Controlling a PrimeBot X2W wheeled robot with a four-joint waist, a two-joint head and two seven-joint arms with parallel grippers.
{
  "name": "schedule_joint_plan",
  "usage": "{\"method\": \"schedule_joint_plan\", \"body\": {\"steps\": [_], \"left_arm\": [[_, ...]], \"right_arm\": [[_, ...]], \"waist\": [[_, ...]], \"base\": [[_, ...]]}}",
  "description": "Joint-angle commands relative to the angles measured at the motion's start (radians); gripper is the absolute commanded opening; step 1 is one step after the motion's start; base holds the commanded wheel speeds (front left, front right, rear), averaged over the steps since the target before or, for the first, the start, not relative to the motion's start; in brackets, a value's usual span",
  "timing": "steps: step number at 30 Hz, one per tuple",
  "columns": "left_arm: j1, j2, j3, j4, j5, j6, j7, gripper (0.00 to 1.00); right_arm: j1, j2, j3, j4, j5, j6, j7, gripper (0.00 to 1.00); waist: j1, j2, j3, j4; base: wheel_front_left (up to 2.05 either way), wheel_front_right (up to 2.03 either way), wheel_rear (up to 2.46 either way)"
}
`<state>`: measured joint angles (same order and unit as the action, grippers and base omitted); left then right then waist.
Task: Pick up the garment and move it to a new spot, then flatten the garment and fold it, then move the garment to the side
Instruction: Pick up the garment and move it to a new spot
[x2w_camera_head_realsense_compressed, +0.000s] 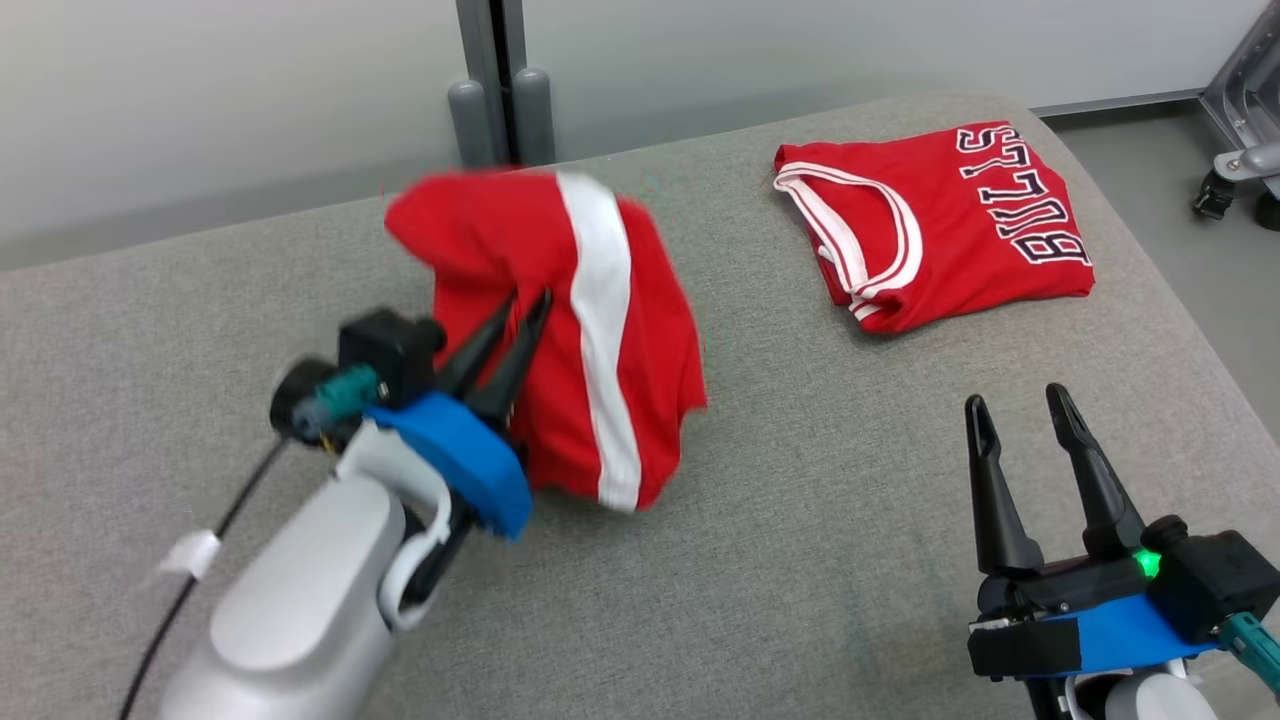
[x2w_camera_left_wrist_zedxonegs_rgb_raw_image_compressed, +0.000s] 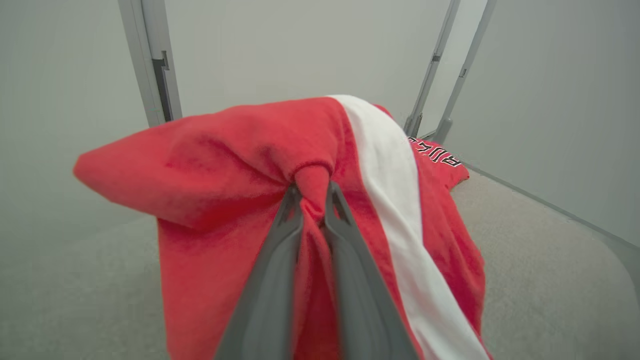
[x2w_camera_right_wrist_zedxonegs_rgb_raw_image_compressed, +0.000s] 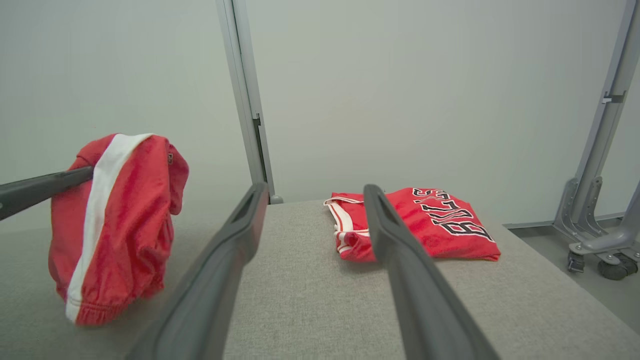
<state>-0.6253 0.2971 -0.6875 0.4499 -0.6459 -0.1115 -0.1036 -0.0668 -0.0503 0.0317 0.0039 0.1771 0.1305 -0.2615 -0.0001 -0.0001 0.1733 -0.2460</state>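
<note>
The left gripper (x2w_camera_head_realsense_compressed: 530, 297) pinches the soft, limp red-and-white cloth garment (x2w_camera_head_realsense_compressed: 655, 350). The right gripper (x2w_camera_head_realsense_compressed: 1018, 398) is empty, jaws spread. Probably best held by an edge.

Grey fabric-covered table (x2w_camera_head_realsense_compressed: 800, 560), folded red Bulls jersey (x2w_camera_head_realsense_compressed: 940, 220) flat near its far right corner.

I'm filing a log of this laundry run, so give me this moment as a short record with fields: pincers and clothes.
held item: red shorts with a white stripe, bunched, hanging from the left pincer
left pincer: shut on a fold of the shorts
right pincer: open, empty, above the table
other item: folded red jersey, lying far right on the table
stage: shorts picked up; flattening and folding not yet done
</note>
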Motion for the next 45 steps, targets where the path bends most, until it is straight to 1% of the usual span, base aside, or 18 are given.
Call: {"method": "schedule_joint_plan", "body": {"steps": [1,7,8,9,10,12,17,20,23,27,31,32,36,39,40,45], "left_arm": [[0.036,-0.003,-0.01,0.011,0.004,0.007,-0.009,0.0],[0.145,-0.015,-0.059,0.062,0.015,0.016,-0.037,0.0],[0.151,-0.018,-0.061,0.067,0.015,0.017,-0.043,0.47],[0.154,-0.021,-0.059,0.07,0.014,0.021,-0.051,1.0],[0.157,-0.025,-0.049,0.069,0.008,0.026,-0.068,1.0],[0.149,-0.026,-0.014,0.053,0.009,0.054,-0.12,1.0],[0.173,0.003,0.03,0.016,0.024,0.089,-0.151,1.0],[0.199,0.025,0.076,-0.022,0.037,0.114,-0.16,1.0],[0.246,0.038,0.145,-0.09,0.062,0.138,-0.162,1.0],[0.346,0.045,0.253,-0.19,0.117,0.157,-0.162,1.0],[0.442,0.045,0.349,-0.252,0.189,0.164,-0.162,1.0],[0.464,0.037,0.376,-0.264,0.197,0.165,-0.162,1.0],[0.544,0.023,0.45,-0.289,0.244,0.156,-0.162,1.0],[0.587,0.017,0.49,-0.299,0.279,0.132,-0.162,1.0],[0.587,0.017,0.49,-0.299,0.279,0.132,-0.162,1.0],[0.64,-0.015,0.533,-0.312,0.325,0.099,-0.162,1.0]], "right_arm": [[0.009,-0.001,0.002,0.002,-0.003,0.0,-0.004,1.0],[0.015,-0.001,-0.002,0.008,-0.004,0.0,-0.005,1.0],[0.016,-0.001,-0.003,0.01,-0.004,0.0,-0.005,1.0],[0.018,-0.001,-0.003,0.012,-0.006,0.001,-0.005,1.0],[0.021,-0.001,-0.002,0.014,-0.006,0.0,-0.005,1.0],[0.035,-0.001,-0.007,0.024,-0.007,0.001,-0.005,1.0],[0.051,-0.001,-0.017,0.037,-0.007,0.0,-0.005,1.0],[0.059,-0.001,-0.026,0.041,-0.005,0.0,-0.005,1.0],[0.071,-0.001,-0.032,0.045,-0.005,0.0,-0.005,1.0],[0.08,-0.001,-0.044,0.051,-0.006,0.001,-0.004,1.0],[0.093,-0.001,-0.054,0.06,-0.01,0.0,-0.004,1.0],[0.094,-0.001,-0.055,0.063,-0.011,0.0,-0.004,1.0],[0.1,-0.001,-0.064,0.074,-0.013,0.001,-0.004,1.0],[0.112,-0.001,-0.071,0.084,-0.015,0.0,-0.004,1.0],[0.112,-0.001,-0.071,0.084,-0.015,0.0,-0.004,1.0],[0.128,-0.001,-0.08,0.112,-0.016,0.001,-0.004,1.0]], "waist": [[0.0001,0.0001,0.0,0.004],[0.0001,0.0001,-0.008,0.026],[0.0001,0.0001,-0.01,0.031],[0.0001,0.0001,-0.013,0.038],[0.0001,0.0001,-0.017,0.043],[0.0001,0.0001,-0.039,0.071],[0.0001,0.0001,-0.069,0.107],[0.0001,0.0001,-0.085,0.131],[0.0001,0.0001,-0.098,0.156],[0.0001,0.0001,-0.111,0.191],[0.0001,0.0001,-0.12,0.226],[0.0001,0.0001,-0.122,0.232],[0.0001,0.0001,-0.132,0.255],[0.0001,0.0001,-0.142,0.271],[0.0001,0.0001,-0.142,0.271],[0.0001,0.0001,-0.154,0.286]], "base": [[0.0,0.0,0.0],[0.0,0.0,0.0],[0.0,0.0,0.0],[0.0,0.0,0.0],[0.0,0.0,0.0],[0.0,0.0,0.0],[0.0,0.0,0.0],[0.0,0.0,0.0],[0.0,0.0,0.0],[0.0,0.0,0.0],[0.0,0.0,0.0],[0.0,0.0,0.0],[0.0,0.0,0.0],[0.0,0.0,0.0],[0.0,0.0,0.0],[0.0,0.0,0.0]]}}
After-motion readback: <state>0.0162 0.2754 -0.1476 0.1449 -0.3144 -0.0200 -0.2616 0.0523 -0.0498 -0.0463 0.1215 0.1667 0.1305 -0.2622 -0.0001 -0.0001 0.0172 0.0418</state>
